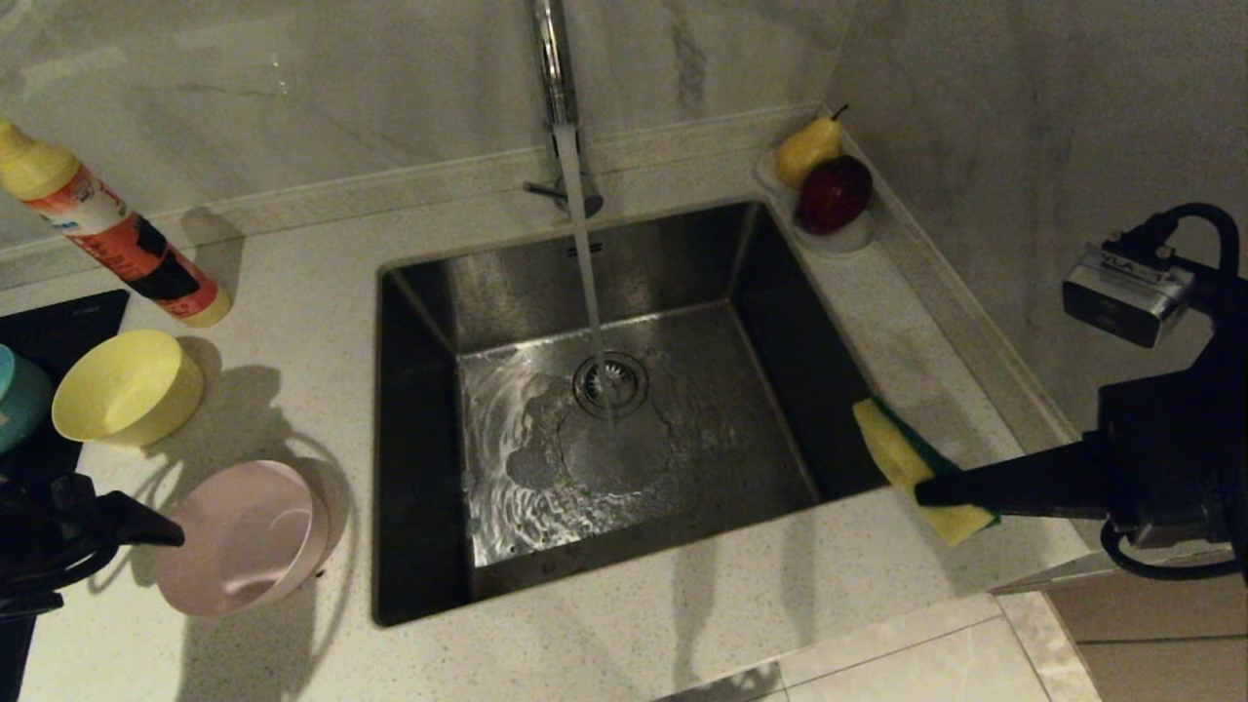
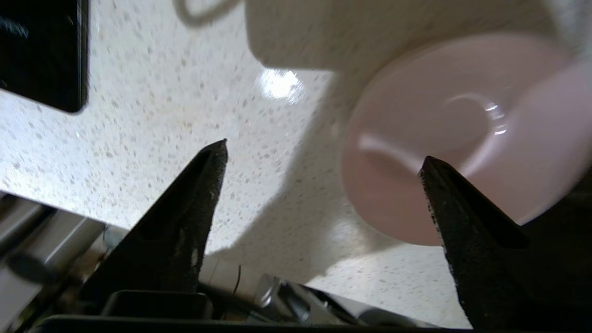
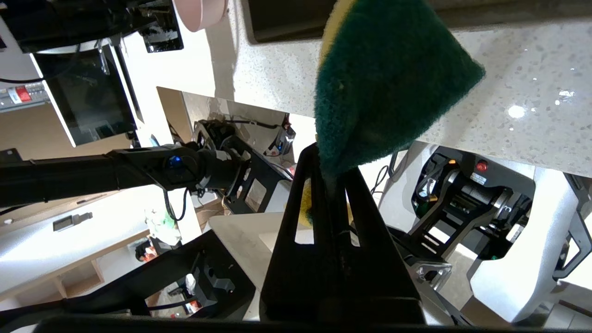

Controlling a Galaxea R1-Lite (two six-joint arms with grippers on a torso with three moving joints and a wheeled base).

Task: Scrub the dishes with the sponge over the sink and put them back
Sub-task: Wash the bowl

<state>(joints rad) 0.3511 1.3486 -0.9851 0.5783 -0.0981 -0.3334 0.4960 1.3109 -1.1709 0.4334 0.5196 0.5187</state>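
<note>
The sink [image 1: 790, 322] sits mid-counter, with water running from the tap [image 1: 554, 68] onto its drain strainer [image 1: 610, 382]. Left of it are the dishes: a yellow bowl [image 1: 127, 386], a blue bowl [image 1: 14, 398] cut off by the edge, and a pink bowl [image 1: 239, 538] tilted on the counter. My left gripper [image 1: 161, 534] is just left of the pink bowl [image 2: 455, 134] and open [image 2: 324, 152], holding nothing. My right gripper [image 1: 924, 492] hovers over the sink's right rim, shut [image 3: 330, 159] on the sponge [image 1: 902, 458], whose green face [image 3: 388, 78] points toward the wrist.
A detergent bottle [image 1: 117, 239] leans at the back left. A black hob [image 1: 58, 327] lies left of the bowls. A pear [image 1: 807, 148] and a red apple [image 1: 835, 193] rest on a small dish in the back right corner. A wall rises on the right.
</note>
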